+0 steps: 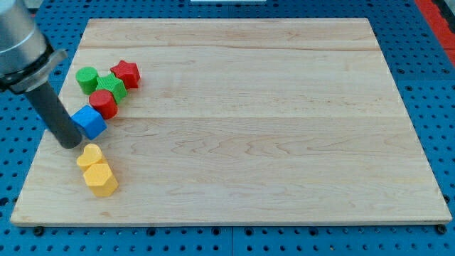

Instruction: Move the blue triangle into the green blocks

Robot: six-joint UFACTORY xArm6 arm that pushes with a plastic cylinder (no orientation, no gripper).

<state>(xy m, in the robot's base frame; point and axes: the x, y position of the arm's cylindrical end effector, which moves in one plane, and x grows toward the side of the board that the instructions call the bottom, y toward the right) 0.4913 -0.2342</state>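
A blue block [89, 121] lies near the board's left edge; its exact shape is hard to make out. My tip [71, 142] is just to the view's left and slightly below it, touching or nearly touching its side. A green cylinder [87, 80] and a green star-like block [111, 87] sit above the blue block, toward the view's top. A red cylinder [104, 104] lies between the blue block and the green star-like block, touching the blue block's upper right.
A red star [126, 73] sits right of the green blocks. A yellow heart [90, 155] and a yellow hexagon [100, 178] lie just below my tip. The wooden board [270, 128] rests on a blue pegboard; its left edge is close.
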